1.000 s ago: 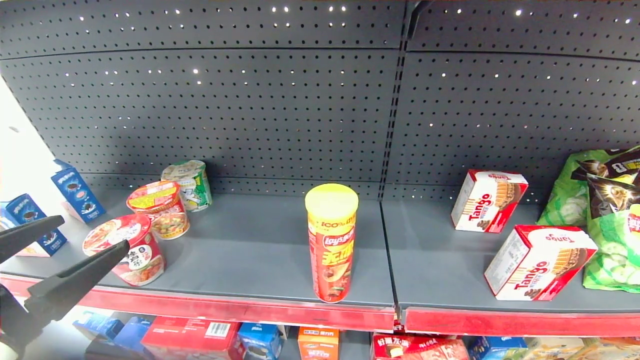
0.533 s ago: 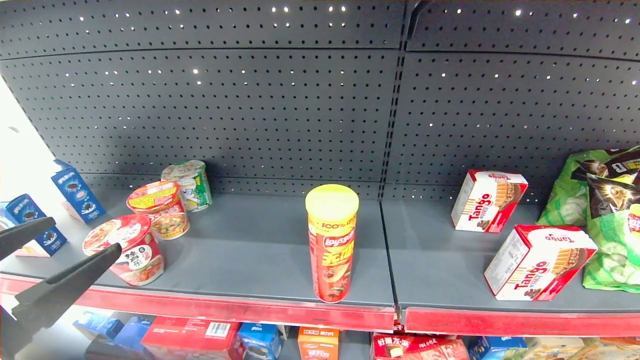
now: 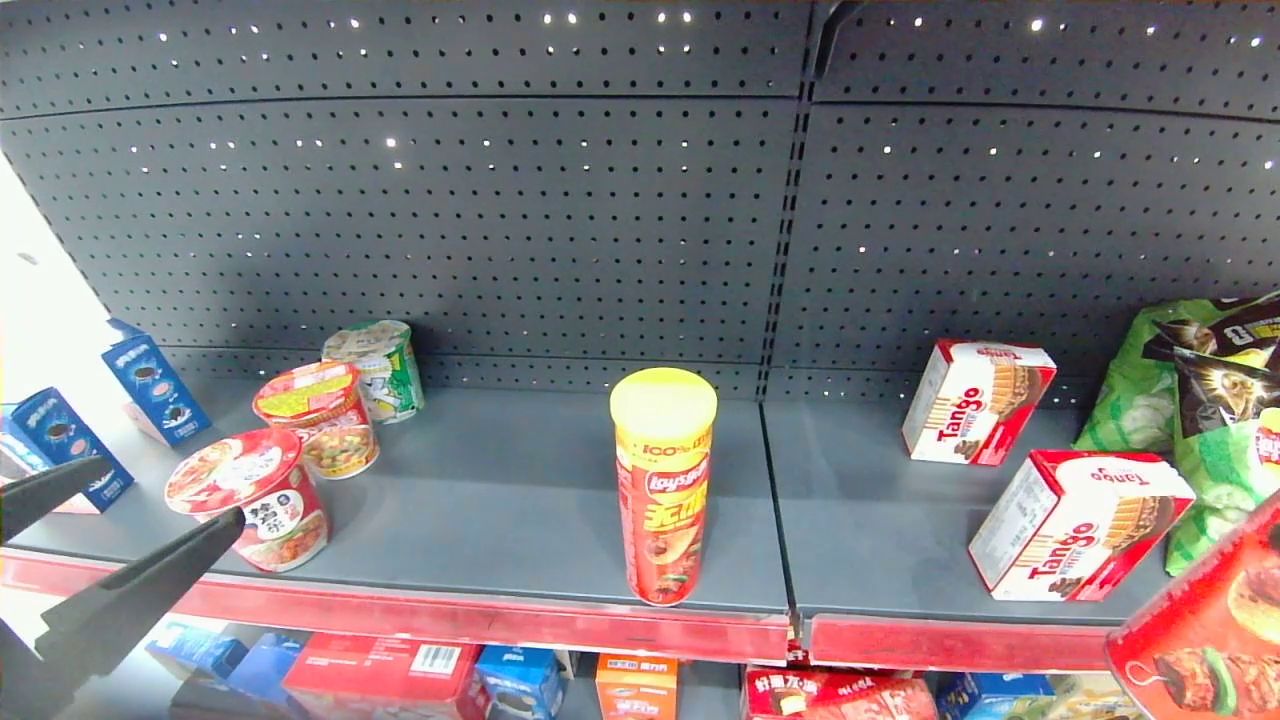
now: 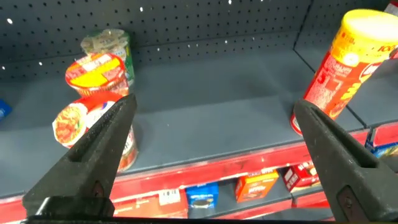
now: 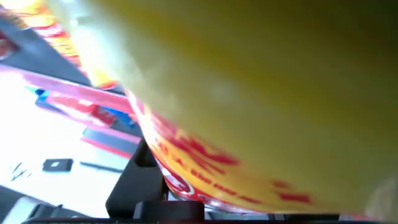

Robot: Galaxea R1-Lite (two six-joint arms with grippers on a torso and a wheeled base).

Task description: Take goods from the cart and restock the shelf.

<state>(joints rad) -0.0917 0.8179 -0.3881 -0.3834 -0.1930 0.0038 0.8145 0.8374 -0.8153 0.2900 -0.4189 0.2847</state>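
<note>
At 4 o'clock of the head view, the held chip can hung clear of the shelf, clamped in the right gripper, its long axis seemingly tilted toward 2 o'clock. Bare shelf between the standing chip can and the wafer boxes lay at its 10 o'clock. Far off at 9 o'clock, the left gripper gaped empty beside the noodle cups.

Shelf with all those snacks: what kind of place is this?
Probably a shop or supermarket: a pegboard-backed shelf with a red price strip, stocked with cup noodles, a chip can and wafer boxes.
</note>
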